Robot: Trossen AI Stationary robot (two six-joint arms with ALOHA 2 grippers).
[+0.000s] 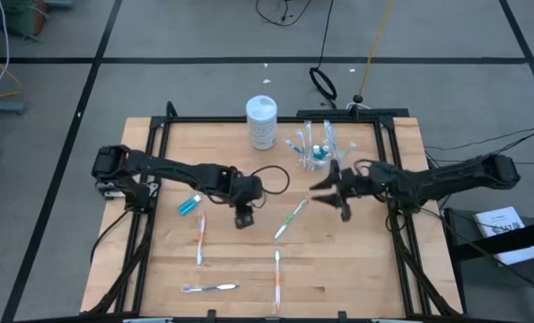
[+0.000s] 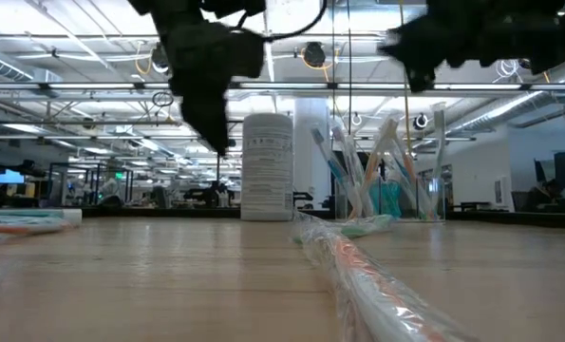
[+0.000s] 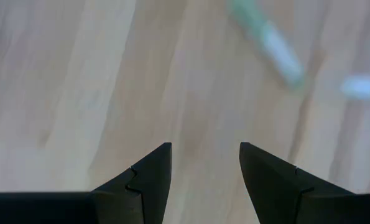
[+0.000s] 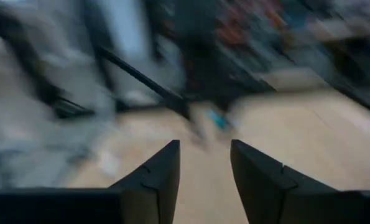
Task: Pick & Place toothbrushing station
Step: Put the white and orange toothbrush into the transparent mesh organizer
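Observation:
A clear plastic cup at the table's far side holds several toothbrushes and a blue tube; it also shows in the low view. On the wood lie a small blue toothpaste tube, a green toothbrush, an orange-and-white one, an orange one and a blue one. My left gripper hangs open and empty above bare wood between the tube and the green toothbrush. My right gripper is open and empty in the air, just near of the cup.
A white lidded canister stands upright left of the cup. A black frame runs round the table top. The wrapped orange toothbrush lies close to the near edge. Bare wood lies at the table's right side.

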